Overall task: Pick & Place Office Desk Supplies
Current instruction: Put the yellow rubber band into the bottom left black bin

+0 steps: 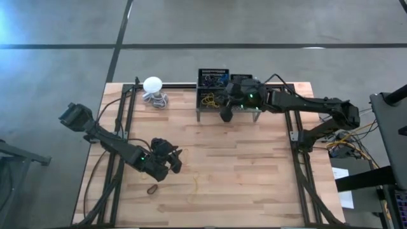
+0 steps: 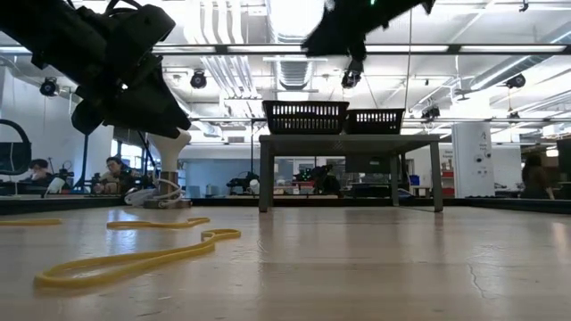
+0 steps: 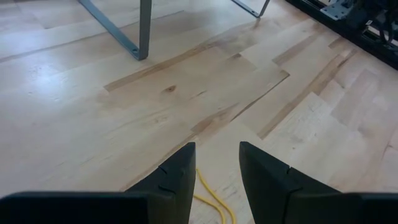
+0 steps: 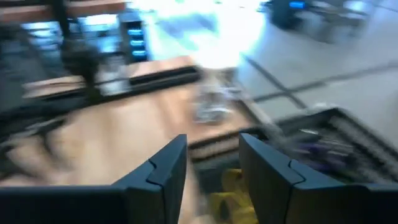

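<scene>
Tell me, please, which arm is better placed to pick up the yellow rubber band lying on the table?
The left. The left gripper hovers open just beside the yellow rubber band, which shows between its fingers in its wrist view. The right gripper is far off, at the wire-mesh bins.

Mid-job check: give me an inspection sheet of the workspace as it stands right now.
Surface: wooden table, bare across most of the middle.
Job's things: yellow rubber band lies on the table near the front; a dark loop lies left of it; three black mesh bins sit on the grey stand at the back, with yellow loops in one.
Clutter: white ball with coiled cord at the back left.
Grippers: left gripper open, low over the yellow rubber band; right gripper open, empty, above the bins.
Cables: wiring bundle off the table's right edge.
Surroundings: people seated at desks in the room behind.
</scene>
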Robot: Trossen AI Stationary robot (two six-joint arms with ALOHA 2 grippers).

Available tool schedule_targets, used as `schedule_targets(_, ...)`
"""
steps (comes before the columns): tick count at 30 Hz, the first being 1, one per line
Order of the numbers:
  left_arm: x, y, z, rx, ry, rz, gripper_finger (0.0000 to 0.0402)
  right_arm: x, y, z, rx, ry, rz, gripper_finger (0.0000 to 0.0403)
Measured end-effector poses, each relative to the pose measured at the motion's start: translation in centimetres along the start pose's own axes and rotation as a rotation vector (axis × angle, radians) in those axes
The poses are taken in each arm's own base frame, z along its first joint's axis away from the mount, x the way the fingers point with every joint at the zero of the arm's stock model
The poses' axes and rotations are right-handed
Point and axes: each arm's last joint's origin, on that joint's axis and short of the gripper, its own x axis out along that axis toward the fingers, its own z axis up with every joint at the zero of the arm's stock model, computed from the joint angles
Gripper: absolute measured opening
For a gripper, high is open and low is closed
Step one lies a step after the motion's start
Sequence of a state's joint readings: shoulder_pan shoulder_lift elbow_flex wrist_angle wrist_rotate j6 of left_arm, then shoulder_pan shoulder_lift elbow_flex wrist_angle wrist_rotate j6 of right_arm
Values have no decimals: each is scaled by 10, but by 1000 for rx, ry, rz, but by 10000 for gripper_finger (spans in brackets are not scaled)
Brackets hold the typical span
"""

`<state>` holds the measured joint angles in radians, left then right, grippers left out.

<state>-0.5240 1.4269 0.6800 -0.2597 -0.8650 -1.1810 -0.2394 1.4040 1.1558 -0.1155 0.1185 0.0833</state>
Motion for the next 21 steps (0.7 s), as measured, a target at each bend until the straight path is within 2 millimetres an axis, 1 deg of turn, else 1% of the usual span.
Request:
schedule_targets(3,0,0,0,-1,-1,-3,129,-7,25,-1,-31,1,115,144)
schedule_targets(7,0,-1,0,-9,-3,-11,129,-12,67,-18,-120,41,240,136)
schedule_targets(9,0,-3,1,-14,-1,-26,129,-14,86,-33,-169,75,296,131)
schedule_targets(11,0,-5,1,-1,6,-48,129,-14,105,-51,-201,112,351,126)
schedule_targets(13,-1,-8,2,29,23,-83,129,-13,119,-71,-221,147,393,122)
schedule_targets(16,-2,-11,0,115,87,-141,129,-7,132,-98,-240,154,409,117)
schedule_targets(18,-2,-11,-4,191,160,-170,129,-3,135,-115,-237,163,357,114)
schedule_targets(21,2,-7,-13,254,258,-193,129,-2,136,-132,-238,184,284,108)
